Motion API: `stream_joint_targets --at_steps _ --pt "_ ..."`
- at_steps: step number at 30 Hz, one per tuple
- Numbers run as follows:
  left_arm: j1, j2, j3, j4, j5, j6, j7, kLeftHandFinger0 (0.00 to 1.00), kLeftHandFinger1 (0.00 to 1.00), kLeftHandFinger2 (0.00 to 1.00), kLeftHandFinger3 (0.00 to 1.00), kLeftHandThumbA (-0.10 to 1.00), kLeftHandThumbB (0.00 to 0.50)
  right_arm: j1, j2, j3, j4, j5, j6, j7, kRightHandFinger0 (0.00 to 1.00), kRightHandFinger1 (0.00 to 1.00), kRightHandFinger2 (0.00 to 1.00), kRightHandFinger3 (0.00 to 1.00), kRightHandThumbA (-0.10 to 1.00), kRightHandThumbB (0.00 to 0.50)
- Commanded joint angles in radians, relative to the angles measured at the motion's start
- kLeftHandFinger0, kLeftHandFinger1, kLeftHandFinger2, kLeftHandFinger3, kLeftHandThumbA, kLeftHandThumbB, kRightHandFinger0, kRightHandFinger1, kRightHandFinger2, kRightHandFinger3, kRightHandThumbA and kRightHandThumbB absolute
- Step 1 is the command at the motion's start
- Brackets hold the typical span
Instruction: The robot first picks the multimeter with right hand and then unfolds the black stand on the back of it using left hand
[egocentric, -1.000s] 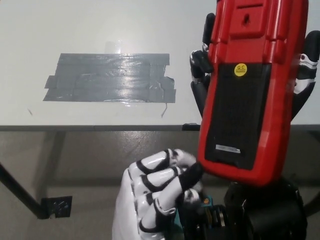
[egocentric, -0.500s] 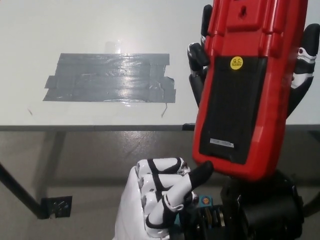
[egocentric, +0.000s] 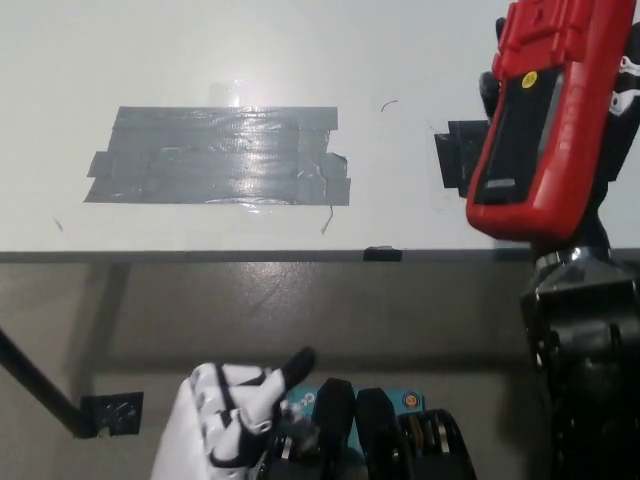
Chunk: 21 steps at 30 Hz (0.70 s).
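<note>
Red multimeter (egocentric: 548, 110) held up at the picture's right, above the right part of the white counter (egocentric: 200, 50), tilted with its top leaning toward the upper right and its back turned to the camera. Black stand (egocentric: 512, 135) seen as a dark panel on that back, lying flat against the red casing, a small yellow round sticker (egocentric: 529, 79) near its upper end and a pale label at its lower end. Black right hand (egocentric: 625, 95) clamped around the multimeter from behind, fingers showing at the casing's left and right edges, black arm running down below it to the bottom right.

White left hand (egocentric: 225, 430) low at the bottom left, below the counter's front edge and well apart from the multimeter, holding nothing; fingers curled loosely with one dark fingertip (egocentric: 298, 362) pointing up and to the right.

On the counter, a broad patch of grey duct tape (egocentric: 220, 157) left of centre, shiny with glare. Small square of black tape (egocentric: 458, 160) just beside the multimeter's lower left edge, partly hidden behind it. Tiny black tab (egocentric: 381, 254) on the counter's front edge. Brownish floor (egocentric: 250, 310) below the edge, with a dark table leg (egocentric: 35, 385) crossing the lower left.
</note>
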Motion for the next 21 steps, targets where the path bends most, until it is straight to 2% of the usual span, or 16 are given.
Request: stream_joint_targets --at_steps 1,3,5,6,7,8,9,10,12,14,15,16,17,19,20,21 --pt "0.059 0.019 0.017 -0.012 0.047 -0.009 0.117 0.08 0.0 0.0 1.0 0.7 0.176 -0.106 -0.012 -0.022 0.093 -0.11 -0.003 0.086 0.73 0.0 0.51 0.81 -0.1 0.073" --pt "0.072 0.035 0.02 -0.004 0.064 -0.009 0.141 0.1 0.0 0.0 1.0 0.73 0.166 -0.129 -0.028 -0.016 0.155 -0.201 -0.031 0.106 0.71 0.0 0.52 0.81 -0.1 0.069" --pt "0.095 0.045 0.027 0.004 0.077 -0.009 0.163 0.12 0.0 0.0 1.0 0.71 0.154 -0.165 -0.047 -0.014 0.239 -0.288 -0.056 0.101 0.66 0.0 0.5 0.71 -0.1 0.068" --pt "0.1 0.051 0.028 0.007 0.077 -0.009 0.168 0.12 0.0 0.03 1.0 0.7 0.154 -0.183 -0.055 -0.011 0.273 -0.337 -0.073 0.091 0.67 0.0 0.51 0.68 -0.1 0.087" --pt "0.107 0.054 0.031 0.009 0.077 -0.009 0.169 0.11 0.0 0.19 1.0 0.7 0.142 -0.2 -0.068 -0.002 0.309 -0.397 -0.091 0.081 0.65 0.0 0.55 0.63 -0.1 0.102" --pt "0.119 0.058 0.037 0.012 0.078 -0.009 0.168 0.07 0.0 0.14 1.0 0.7 0.138 -0.225 -0.091 0.02 0.366 -0.493 -0.124 0.069 0.62 0.17 0.63 0.61 -0.1 0.112" --pt "0.124 0.062 0.038 0.013 0.077 -0.009 0.168 0.05 0.0 0.11 1.0 0.7 0.137 -0.235 -0.1 0.032 0.394 -0.54 -0.142 0.065 0.61 0.15 0.64 0.59 -0.1 0.113" --pt "0.128 0.067 0.035 0.02 0.08 -0.009 0.179 0.01 0.0 0.1 1.0 0.69 0.138 -0.268 -0.124 0.049 0.459 -0.61 -0.155 0.04 0.64 0.3 0.63 0.55 -0.1 0.134" --pt "0.143 0.07 0.041 0.017 0.076 -0.009 0.155 0.0 0.0 0.0 1.0 0.74 0.145 -0.328 -0.167 0.09 0.586 -0.728 -0.205 0.017 0.66 0.19 0.55 0.48 -0.1 0.142" --pt "0.145 0.074 0.042 0.019 0.083 -0.009 0.157 0.0 0.0 0.0 1.0 0.73 0.142 -0.359 -0.194 0.129 0.644 -0.819 -0.214 -0.022 0.68 0.13 0.52 0.48 -0.1 0.152" --pt "0.142 0.077 0.034 0.025 0.079 -0.009 0.169 0.03 0.0 0.0 1.0 0.7 0.138 -0.399 -0.216 0.158 0.706 -0.859 -0.202 -0.045 0.64 0.03 0.47 0.49 -0.1 0.134" --pt "0.141 0.079 0.032 0.028 0.084 -0.009 0.176 0.13 0.0 0.0 1.0 0.69 0.13 -0.427 -0.232 0.186 0.748 -0.908 -0.196 -0.075 0.55 0.0 0.39 0.48 -0.1 0.142" --pt "0.141 0.081 0.032 0.03 0.084 -0.009 0.179 0.15 0.0 0.0 1.0 0.69 0.137 -0.45 -0.244 0.211 0.787 -0.951 -0.197 -0.102 0.1 0.0 0.31 0.48 -0.1 0.127" --pt "0.143 0.075 0.031 0.036 0.078 -0.009 0.188 0.14 0.0 0.0 1.0 0.66 0.147 -0.484 -0.253 0.23 0.853 -0.982 -0.227 -0.125 0.0 0.0 0.35 0.55 -0.1 0.134" --pt "0.146 0.071 0.035 0.038 0.08 -0.009 0.189 0.28 0.0 0.0 1.0 0.69 0.151 -0.501 -0.256 0.238 0.89 -0.993 -0.248 -0.142 0.0 0.0 0.38 0.69 -0.1 0.136" --pt "0.154 0.069 0.043 0.044 0.084 -0.009 0.19 0.59 0.05 0.03 1.0 0.69 0.152 -0.527 -0.262 0.247 0.943 -0.999 -0.273 -0.15 0.0 0.0 0.4 0.73 -0.1 0.131"
